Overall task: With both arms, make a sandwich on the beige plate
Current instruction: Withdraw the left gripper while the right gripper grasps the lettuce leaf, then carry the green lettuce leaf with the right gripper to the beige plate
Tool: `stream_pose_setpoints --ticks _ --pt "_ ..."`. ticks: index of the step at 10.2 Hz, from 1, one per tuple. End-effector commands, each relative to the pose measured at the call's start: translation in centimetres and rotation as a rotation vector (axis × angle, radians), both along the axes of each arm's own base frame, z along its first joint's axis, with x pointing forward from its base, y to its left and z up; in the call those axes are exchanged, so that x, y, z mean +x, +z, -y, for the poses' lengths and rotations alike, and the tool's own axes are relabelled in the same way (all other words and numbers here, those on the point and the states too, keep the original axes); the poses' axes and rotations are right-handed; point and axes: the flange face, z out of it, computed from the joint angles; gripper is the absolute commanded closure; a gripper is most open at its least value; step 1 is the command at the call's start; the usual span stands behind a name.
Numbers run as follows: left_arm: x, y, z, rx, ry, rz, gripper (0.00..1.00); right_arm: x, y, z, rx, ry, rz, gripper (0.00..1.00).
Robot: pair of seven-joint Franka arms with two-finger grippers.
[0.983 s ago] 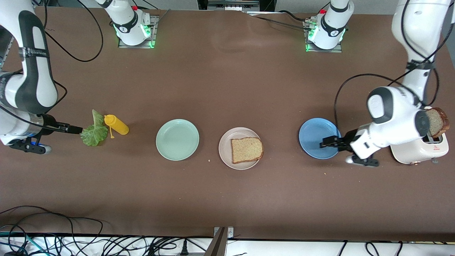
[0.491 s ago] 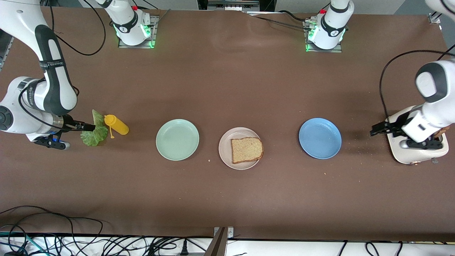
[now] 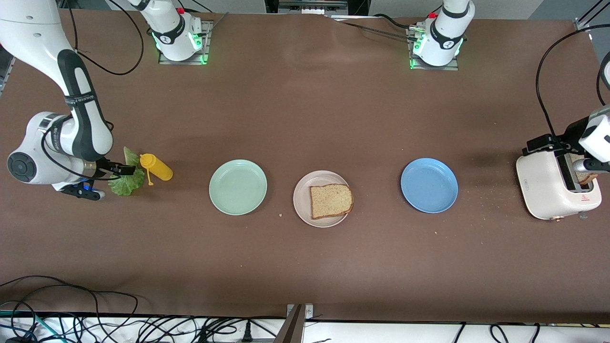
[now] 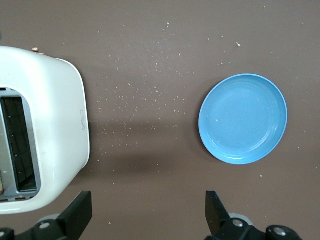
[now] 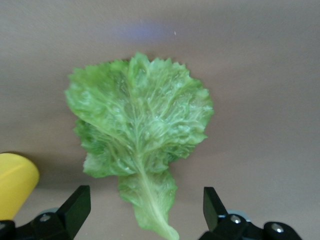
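We see the right gripper (image 3: 125, 168) over the lettuce leaf (image 3: 126, 180), its fingers (image 5: 75, 205) spread wide with the leaf's stalk end between them and nothing held. The leaf is crinkled, pale green and veined, lying flat on the table just beside the yellow squeeze bottle (image 3: 157, 167), toward the right arm's end from the beige plate (image 3: 303, 200).

The beige plate holds one slice of brown bread (image 3: 331, 200) with a darker crust, set toward the rim on the left arm's side. The mint-green plate (image 3: 238, 186) sits beside the beige plate toward the right arm's end, the blue plate (image 3: 429, 185) toward the left arm's end.

The left gripper (image 4: 149, 212) hangs wide and empty over the white toaster (image 3: 548, 186), past the blue plate from the beige plate. A second slice (image 3: 582, 175) stands in the toaster's slot.
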Motion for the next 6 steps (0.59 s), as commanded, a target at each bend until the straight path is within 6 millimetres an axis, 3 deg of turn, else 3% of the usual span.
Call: stream_pose_setpoints --ticks 1,2,3,4,5,6 --pt "-0.7 2.5 2.3 0.024 -0.038 -0.015 0.0 -0.1 -1.0 0.4 -0.003 -0.01 -0.007 0.0" --pt "-0.9 3.7 3.2 0.026 -0.053 -0.005 0.0 -0.2 -1.7 0.4 -0.001 -0.006 -0.016 0.0" --pt "-0.9 4.4 4.0 0.028 -0.067 0.006 0.0 -0.2 -1.7 0.6 -0.001 0.004 -0.011 0.26" --pt "-1.0 5.2 4.6 0.031 -0.076 0.021 0.0 -0.1 -1.7 0.4 -0.001 0.007 -0.009 0.63" --pt "-0.7 6.4 5.9 0.035 -0.095 0.044 0.0 -0.1 -1.7 0.4 -0.001 0.007 -0.011 0.93" --pt "-0.4 7.3 6.6 0.04 -0.074 0.058 0.0 -0.1 -1.7 0.4 0.0 0.006 -0.009 1.0"
